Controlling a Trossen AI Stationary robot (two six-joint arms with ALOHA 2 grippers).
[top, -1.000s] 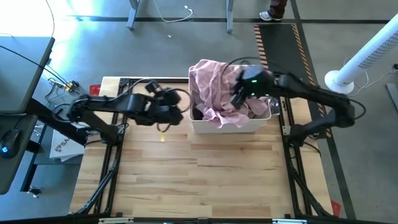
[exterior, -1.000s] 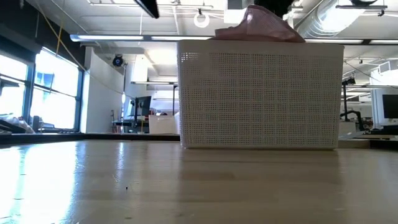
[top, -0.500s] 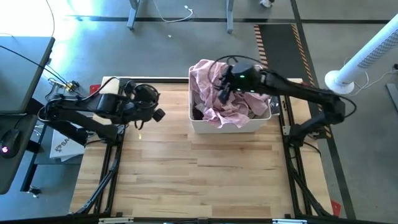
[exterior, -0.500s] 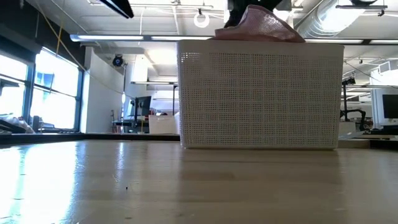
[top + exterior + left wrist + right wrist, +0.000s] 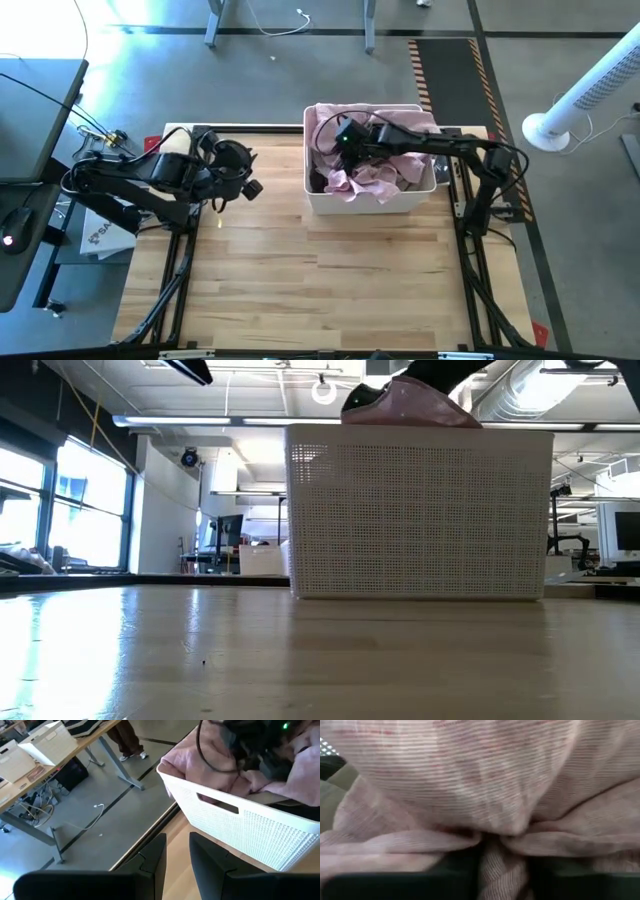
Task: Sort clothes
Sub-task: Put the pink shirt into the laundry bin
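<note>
Since a second ago the right arm has swung from the basket's right side toward its left half, and the left arm has drawn back from beside the basket to the counter's left rear corner. One white lattice-walled basket (image 5: 366,198) stands at the back middle of the wooden counter (image 5: 320,280), the only thing resting on the boards

Right end effector (image 5: 340,150) is down inside the basket, on the left part of the load, and its wrist view is filled with ribbed pink cloth bunched between its two dark fingers: it is clenched on the light pink garment (image 5: 480,795). That pink garment (image 5: 375,172) lies on top of the heap and spills over the basket's rear rim, showing above the rim in the low view (image 5: 412,405). Under it I can count two more pieces: one dark garment (image 5: 415,176) at the left side and a strip of olive-drab cloth (image 5: 331,792) at the edge of the right wrist view. Any further clothes are hidden beneath

Left end effector (image 5: 176,851) hangs over the counter well left of the basket, its two fingers parted a little and empty, pointed toward the basket's near corner
</note>
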